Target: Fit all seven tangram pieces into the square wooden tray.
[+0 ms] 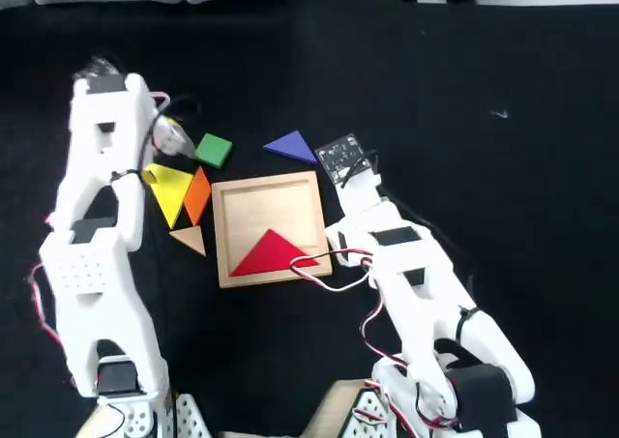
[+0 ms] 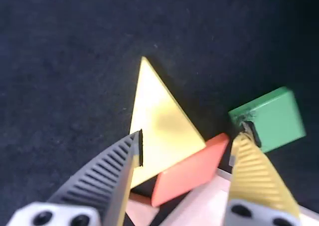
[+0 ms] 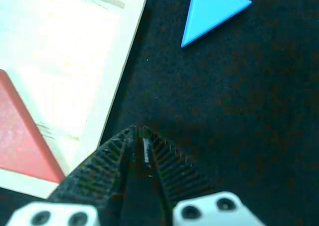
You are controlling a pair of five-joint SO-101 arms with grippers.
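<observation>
The square wooden tray (image 1: 224, 233) lies mid-table and holds a large red triangle (image 1: 269, 254). Left of it lie a yellow triangle (image 1: 166, 189), an orange parallelogram (image 1: 196, 194) and a small tan triangle (image 1: 190, 239). A green square (image 1: 213, 151) and a blue triangle (image 1: 290, 146) lie beyond the tray. My left gripper (image 2: 187, 146) hangs open over the yellow triangle (image 2: 159, 126) and orange piece (image 2: 189, 168), with the green square (image 2: 269, 118) beside one finger. My right gripper (image 3: 139, 133) is shut and empty, just outside the tray's rim (image 3: 124, 76), with the blue triangle (image 3: 212, 11) ahead.
A black cloth covers the table. The right arm (image 1: 397, 264) stretches along the tray's right side, with its red and white cable (image 1: 329, 264) looping onto the tray's near right corner. The left arm (image 1: 97, 216) stands left of the loose pieces.
</observation>
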